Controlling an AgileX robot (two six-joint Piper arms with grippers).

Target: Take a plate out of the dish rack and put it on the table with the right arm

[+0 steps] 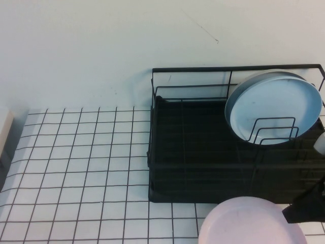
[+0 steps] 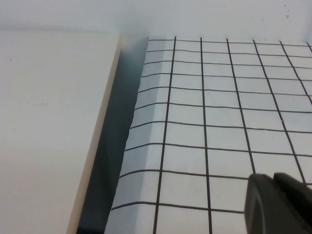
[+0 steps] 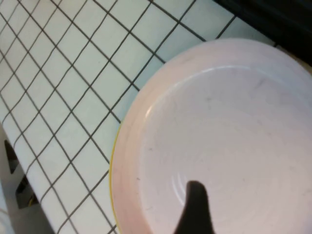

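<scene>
High view: nearest the robot, at the bottom right, the pink plate lies face up over the table, just in front of the rack. The right gripper comes in from the right edge as a dark angular shape touching the plate's right rim; whether it pinches the rim or stands spread I cannot tell here.

In the right wrist view the plate fills most of the picture, seen from above, with one dark fingertip lying over its inner face near the rim. A thin yellow edge shows just under the plate's rim on one side, so something yellow sits beneath it; what exactly is hidden. The second finger is not seen, so the grip cannot be told. Gridded table lies beside the plate, and the dark rack fills one corner.

Farther back in the high view, the rack stands on the right half of the table against the pale wall. A light blue plate leans upright in its far right end, behind the looped dividers.

In the left wrist view the left gripper hangs over bare table near the left edge, beside a cream board. Its two dark fingertips look pressed nearly together, holding nothing.
</scene>
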